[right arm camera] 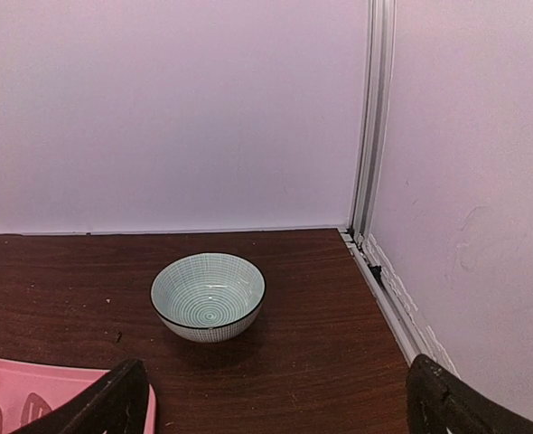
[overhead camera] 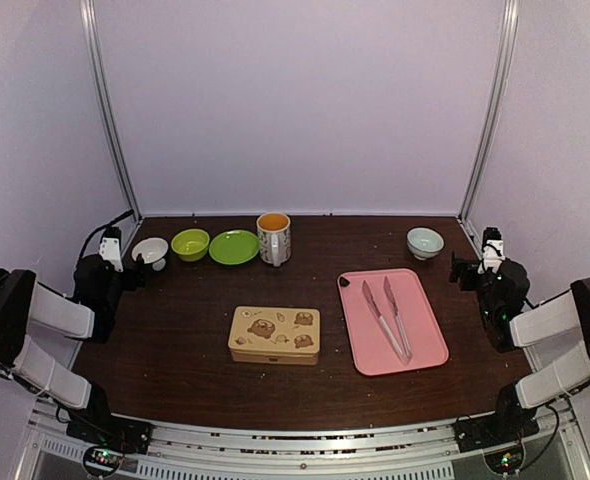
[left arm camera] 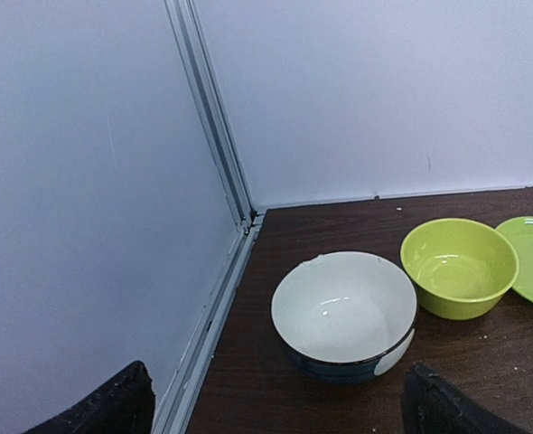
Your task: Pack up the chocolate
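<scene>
The only trace of chocolate is one tiny dark lump at the far left corner of the pink tray; it is too small to be sure of. The tan bear-printed tin lies shut at the table's middle front. Metal tongs lie on the pink tray. My left gripper is open and empty, just short of a white bowl. My right gripper is open and empty, facing a pale striped bowl.
A lime bowl, a green plate and a mug stand along the back. The lime bowl is right of the white bowl. The enclosure's walls and corner posts stand close on both sides.
</scene>
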Controlling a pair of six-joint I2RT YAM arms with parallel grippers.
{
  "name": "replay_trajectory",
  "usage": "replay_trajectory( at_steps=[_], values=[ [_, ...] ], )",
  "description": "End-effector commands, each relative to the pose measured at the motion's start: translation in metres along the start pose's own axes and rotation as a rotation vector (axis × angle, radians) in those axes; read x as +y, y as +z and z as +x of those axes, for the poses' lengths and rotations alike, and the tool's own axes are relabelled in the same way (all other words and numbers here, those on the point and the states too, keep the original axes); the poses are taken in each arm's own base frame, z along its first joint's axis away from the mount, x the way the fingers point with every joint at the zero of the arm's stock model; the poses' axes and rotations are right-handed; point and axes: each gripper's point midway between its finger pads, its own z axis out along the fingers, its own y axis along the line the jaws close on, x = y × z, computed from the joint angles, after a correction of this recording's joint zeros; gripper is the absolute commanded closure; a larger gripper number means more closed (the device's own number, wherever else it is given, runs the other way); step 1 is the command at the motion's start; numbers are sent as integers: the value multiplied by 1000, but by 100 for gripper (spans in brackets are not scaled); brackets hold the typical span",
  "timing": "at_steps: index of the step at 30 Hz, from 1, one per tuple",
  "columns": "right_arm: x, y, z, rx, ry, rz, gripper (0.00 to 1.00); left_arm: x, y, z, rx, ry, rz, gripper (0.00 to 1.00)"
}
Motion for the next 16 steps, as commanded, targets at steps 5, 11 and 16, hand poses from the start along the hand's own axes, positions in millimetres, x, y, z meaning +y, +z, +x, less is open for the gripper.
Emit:
replay_trajectory(
  at_steps=[5,11,16],
  values=[
    [-6,3,-4,-8,0,27,0,3,0,-12,-51,1,-4,2],
    [-6,3,-4,-8,0,27,0,3,0,-11,-50,2,-3,2],
    [-6,3,-4,-7,0,27,0,3,0,-12,-52,0,-3,2]
  ],
)
